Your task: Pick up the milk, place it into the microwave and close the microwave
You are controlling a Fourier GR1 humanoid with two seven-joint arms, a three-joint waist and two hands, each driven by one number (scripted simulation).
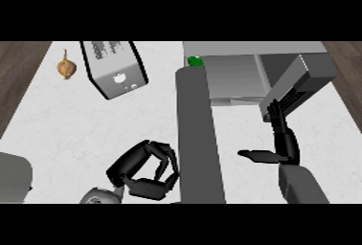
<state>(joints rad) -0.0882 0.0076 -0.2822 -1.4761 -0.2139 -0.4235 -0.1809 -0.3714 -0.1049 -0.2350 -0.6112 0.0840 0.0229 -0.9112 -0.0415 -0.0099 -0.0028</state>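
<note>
Closing step in hand: right hand (281, 139), fingers straight, tips against microwave control panel. Milk not identifiable; a green-topped item (194, 61) sits in the microwave (237, 72). Left hand (145, 170) curled, holding nothing, above surface (63, 124). Next: swing door shut

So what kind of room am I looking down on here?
Most likely a kitchen: a pale marbled counter top carries a grey box-shaped microwave with its door swung open, a slanted grey appliance, and a brown onion-like bulb.
</note>
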